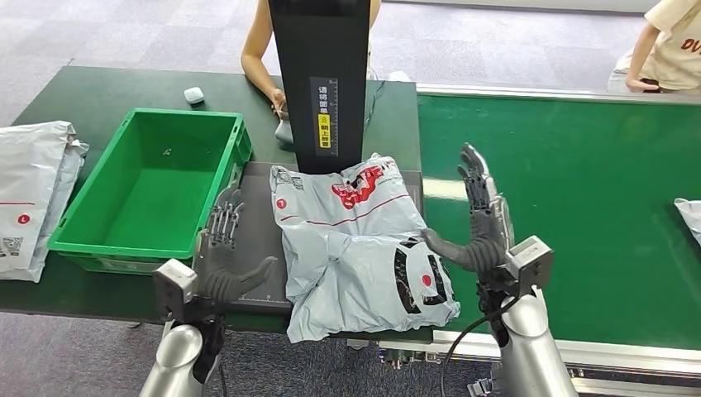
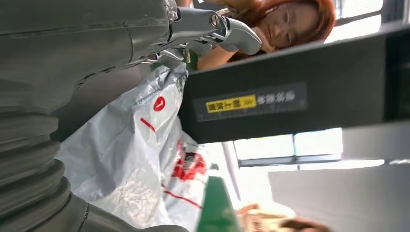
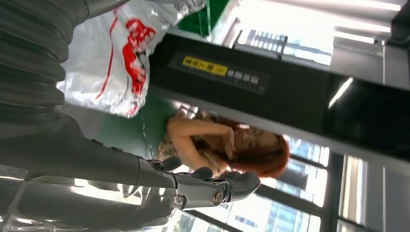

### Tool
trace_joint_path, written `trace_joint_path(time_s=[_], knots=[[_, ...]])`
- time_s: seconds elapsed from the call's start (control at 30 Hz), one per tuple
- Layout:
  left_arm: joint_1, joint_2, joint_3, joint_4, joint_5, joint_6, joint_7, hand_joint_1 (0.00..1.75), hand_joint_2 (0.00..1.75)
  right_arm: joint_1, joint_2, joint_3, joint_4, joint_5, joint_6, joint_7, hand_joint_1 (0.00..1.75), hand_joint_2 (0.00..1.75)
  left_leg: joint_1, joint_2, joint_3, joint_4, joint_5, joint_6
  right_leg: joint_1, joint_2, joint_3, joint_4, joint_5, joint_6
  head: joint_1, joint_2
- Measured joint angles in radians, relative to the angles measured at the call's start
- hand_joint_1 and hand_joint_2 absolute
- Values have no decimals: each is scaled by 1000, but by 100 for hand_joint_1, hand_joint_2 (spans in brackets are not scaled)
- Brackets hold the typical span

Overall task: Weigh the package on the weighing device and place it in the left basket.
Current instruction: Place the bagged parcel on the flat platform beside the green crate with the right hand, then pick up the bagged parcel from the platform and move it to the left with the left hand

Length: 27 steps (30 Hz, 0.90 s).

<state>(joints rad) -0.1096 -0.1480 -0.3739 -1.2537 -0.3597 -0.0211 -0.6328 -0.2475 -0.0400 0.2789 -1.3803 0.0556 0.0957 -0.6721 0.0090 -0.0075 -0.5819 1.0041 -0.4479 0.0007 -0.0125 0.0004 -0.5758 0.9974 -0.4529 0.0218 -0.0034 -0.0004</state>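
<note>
The package [image 1: 355, 244], a grey crumpled mailer bag with red and black print, lies on the dark weighing device [image 1: 258, 207] in front of a black post [image 1: 321, 74]. My left hand [image 1: 223, 248] stands open just left of the package, thumb pointing toward it, not touching. On the package's right side my right hand [image 1: 479, 223] is open, fingers upright, its thumb close to the bag's edge. The green basket [image 1: 149, 190] sits empty to the left of the scale. The left wrist view shows the package [image 2: 140, 159] beyond my hand [image 2: 145, 38]; the right wrist view shows the package [image 3: 121, 53] beside my hand [image 3: 193, 186].
More grey bags [image 1: 33, 194] lie at the far left of the table. A green conveyor [image 1: 570, 190] runs on the right, with another bag [image 1: 690, 215] at its edge. One person [image 1: 264, 58] sits behind the post by a white object [image 1: 193, 94]; another person [image 1: 670, 45] is at the far right.
</note>
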Motion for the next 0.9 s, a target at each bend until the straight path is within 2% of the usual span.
trace_joint_path(time_s=[0.13, 0.27, 0.47, 0.63, 0.67, 0.77, 0.8, 0.9], knots=[[-65, -3, -83, 51, -234, 85, 106, 0, 175, 49, 10, -77, -28, 1, 14, -8, 0, 175, 0, -1, 0, 0, 0, 0, 0, -1, 0, 0, 0, 0, 0, 0], [-160, -27, -171, 171, -430, 141, 228, 0, 175, 84, 32, -133, -45, 13, 18, -17, 0, 175, 0, 0, 0, 0, 0, 0, 0, 0, 0, 0, 1, 0, 0, 0], [-315, -100, -263, 433, -617, 127, 426, 0, 175, 150, 81, -202, -109, 42, 25, 0, 0, 175, 0, 0, 0, 0, 0, 0, 0, 0, 0, 0, 1, 0, 0, 0], [-389, -131, -285, 589, -677, 83, 549, 0, 175, 211, 115, -260, -175, 54, 27, 13, 0, 175, 0, 0, 0, 0, 0, 0, 0, 0, 0, 0, 1, 0, 0, 0], [-399, -135, -286, 609, -684, 76, 566, 28, 175, 218, 121, -270, -181, 56, 28, 15, 0, 175, 0, 0, 0, 0, 0, 0, 0, 0, 0, 0, 1, 0, 0, 0], [-420, -142, -284, 652, -696, 57, 598, 159, 175, 228, 134, -293, -190, 59, 29, 19, 0, 175, 0, 0, 2, 0, 0, 0, 0, 0, 2, 0, 1, 0, 0, 0], [-424, -143, -281, 662, -698, 53, 602, 175, 175, 230, 137, -299, -191, 59, 29, 20, 0, 175, 0, 0, 3, 0, 0, 0, 0, 0, 3, 0, 1, 0, 0, 0], [-429, -144, -269, 679, -701, 59, 602, 175, 175, 231, 145, -308, -191, 60, 29, 21, 0, 175, 0, 0, 5, -1, 0, 0, 0, 0, 5, 0, 1, 0, 0, 0]])
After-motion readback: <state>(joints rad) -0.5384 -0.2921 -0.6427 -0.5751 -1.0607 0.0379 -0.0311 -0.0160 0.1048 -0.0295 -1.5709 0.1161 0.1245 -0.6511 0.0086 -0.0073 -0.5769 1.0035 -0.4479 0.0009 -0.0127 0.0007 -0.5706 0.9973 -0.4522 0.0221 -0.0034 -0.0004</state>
